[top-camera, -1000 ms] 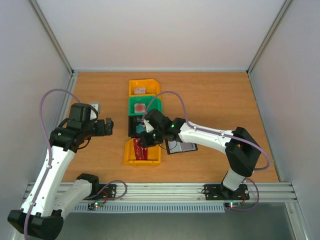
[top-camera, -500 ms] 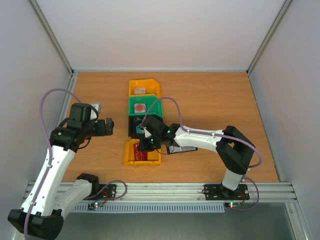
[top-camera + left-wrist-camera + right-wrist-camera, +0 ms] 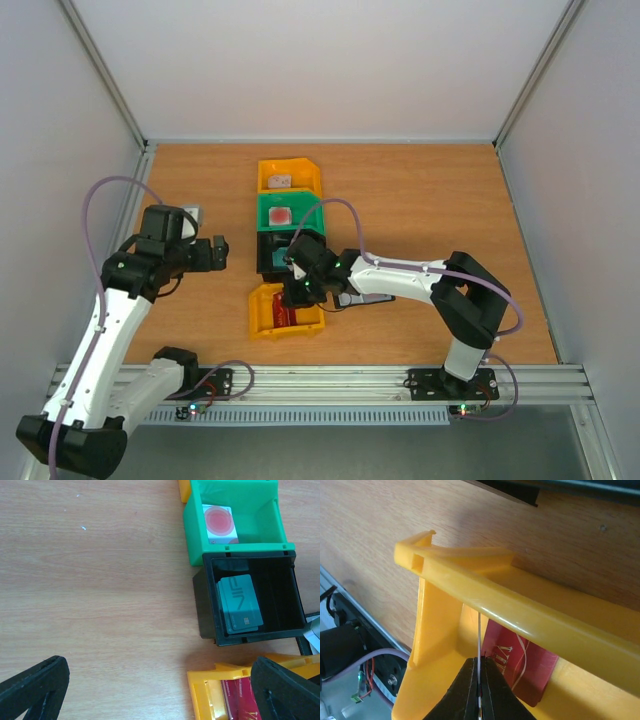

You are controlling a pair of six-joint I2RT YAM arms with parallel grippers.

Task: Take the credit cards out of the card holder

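right pincer (image 3: 479,666) clenched on a held card (image 3: 479,630), which shows only as a pale line running edge-on between the closed jaws; its colour cannot be told. just beyond the fingertips stands the yellow bin (image 3: 520,611), its rim crossing ahead of the pincer. on the bin floor, below the jaws and a little to one side, a red card (image 3: 522,667) lies flat. whether the held card's far edge touches the bin cannot be told.

card holder (image 3: 350,299): on the table (image 3: 100,580) behind the right pincer, under that arm's forearm and largely hidden. whether more cards remain in it cannot be told.

left pincer (image 3: 159,680): released, jaws spread wide, hovering over the table well apart from the right pincer and grasping nothing. ahead of its fingers stands a black bin (image 3: 250,556) containing a teal card (image 3: 240,603). past that is a green bin (image 3: 192,530) holding a white card with a red disc (image 3: 218,522).

step in hand (judged): depositing a card, taken from the holder, into the yellow bin. at least three cards appear already sorted.

next move (judged): the jaws must part while the card is inside the bin walls, so it drops onto the red card rather than catching the rim. the pincer must then rise clear of the rim before swinging back toward the holder behind it.
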